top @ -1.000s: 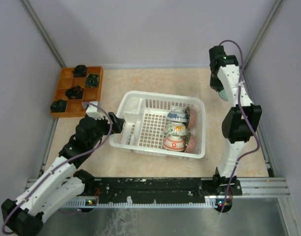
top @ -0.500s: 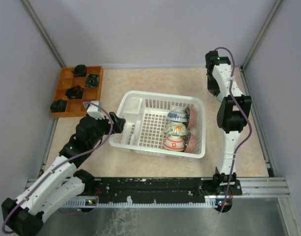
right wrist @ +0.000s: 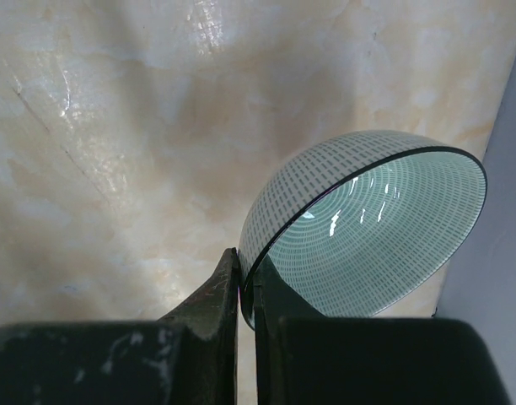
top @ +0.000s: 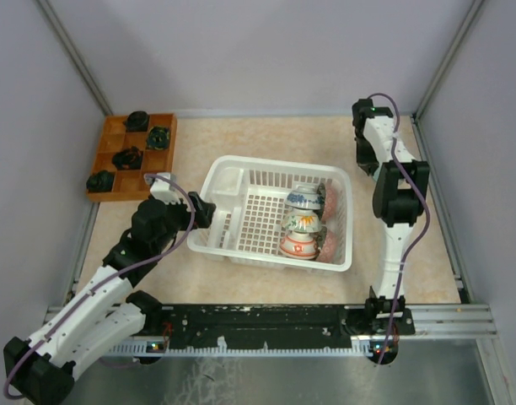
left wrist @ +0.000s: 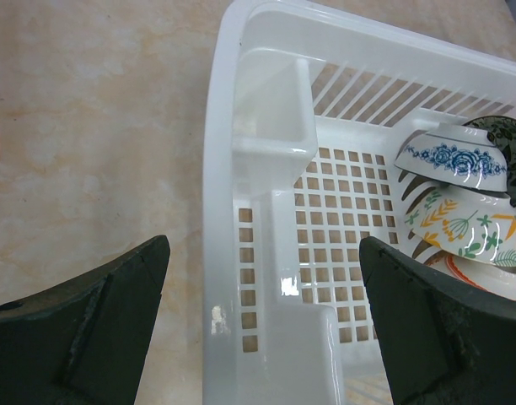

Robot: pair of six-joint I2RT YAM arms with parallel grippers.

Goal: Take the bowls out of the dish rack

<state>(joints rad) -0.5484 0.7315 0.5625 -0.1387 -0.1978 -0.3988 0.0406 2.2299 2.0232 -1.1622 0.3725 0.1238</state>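
The white dish rack [top: 233, 181] stands mid-table. At its right end stand a blue-and-white bowl [top: 303, 198], a yellow-orange patterned bowl [top: 301, 222], a red-marked bowl [top: 298, 245] and pinkish-grey bowls [top: 330, 202]. My left gripper [left wrist: 262, 253] is open, its jaws either side of the rack's left rim [left wrist: 216, 169]; the blue-and-white bowl [left wrist: 452, 160] shows beyond. My right gripper [right wrist: 245, 261] is shut on the rim of a pale green finely dashed bowl [right wrist: 368, 236], held tilted above the tabletop at the back right by the wall. In the top view the right arm [top: 397, 198] hides it.
A brown wooden tray [top: 106, 139] with dark lumps [top: 138, 121] sits at the back left. Grey walls close in the table on the left, back and right. A dark patterned bowl [left wrist: 511, 148] leans behind the blue-and-white one.
The right arm has lowered its wrist toward the tabletop with the bowl, which is now hidden under the arm in the top view. The left arm has barely moved.
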